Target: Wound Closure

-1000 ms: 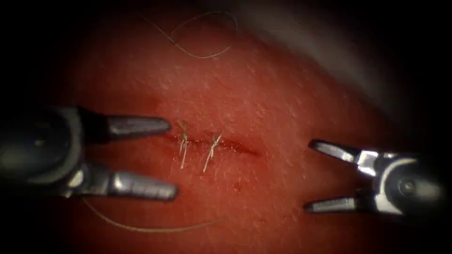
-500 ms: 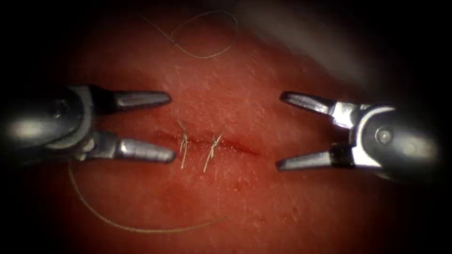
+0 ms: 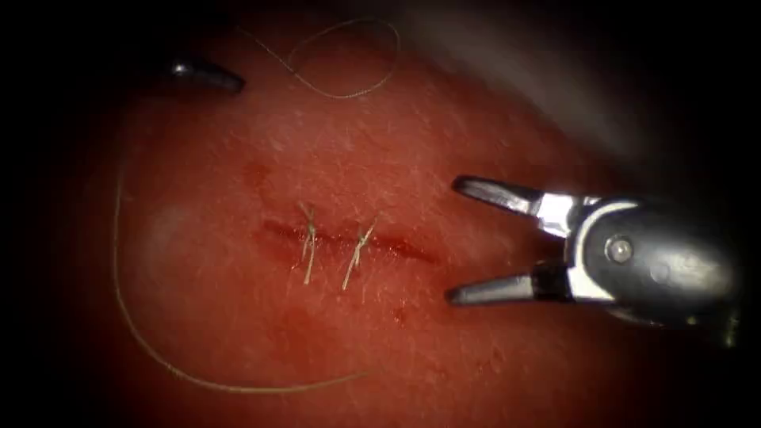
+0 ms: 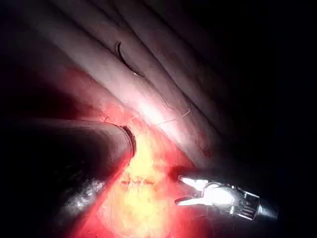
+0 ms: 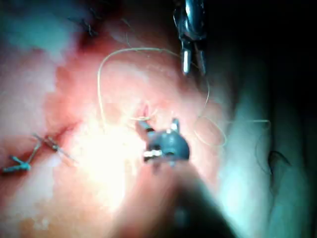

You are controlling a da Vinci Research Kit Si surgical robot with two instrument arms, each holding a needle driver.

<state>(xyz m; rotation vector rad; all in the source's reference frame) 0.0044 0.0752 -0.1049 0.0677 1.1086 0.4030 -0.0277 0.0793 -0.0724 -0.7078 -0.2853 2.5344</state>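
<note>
**Both tools empty beside a two-stitch cut; left tool withdrawn to the frame's upper left**

In the endoscope view the right tool (image 3: 456, 242) is seen at the right of the frame, just beside the right end of the cut (image 3: 349, 239), with its jaws spread wide and nothing held between them. Of the left tool (image 3: 208, 75), one dark tip is seen in the upper left of the frame, well apart from the cut; whether it is open or closed cannot be told, and nothing is seen to be held by it. Two stitches (image 3: 333, 244) with short cut ends are seen across the middle of the cut on the tissue (image 3: 444, 143). One loose thread (image 3: 143, 341) is laid in a long arc from the left edge to the lower centre of the frame; a second loop of thread (image 3: 345, 59) lies at the upper centre. No needle can be made out in the endoscope view.

The thread is judged to be very light, limp and easily slipped from smooth jaws; it would best be taken across the jaw tips, on a free stretch lifted clear of the tissue. The tissue is judged soft, moist and easily torn, so any hold would be kept shallow, near the cut's edge.

Compared with half a second ago, the left tool has been moved from beside the cut's left end to the upper left. The right tool has been shifted slightly lower and nearer the cut, with its jaws parted as before. Stitches and threads are unchanged.
</note>
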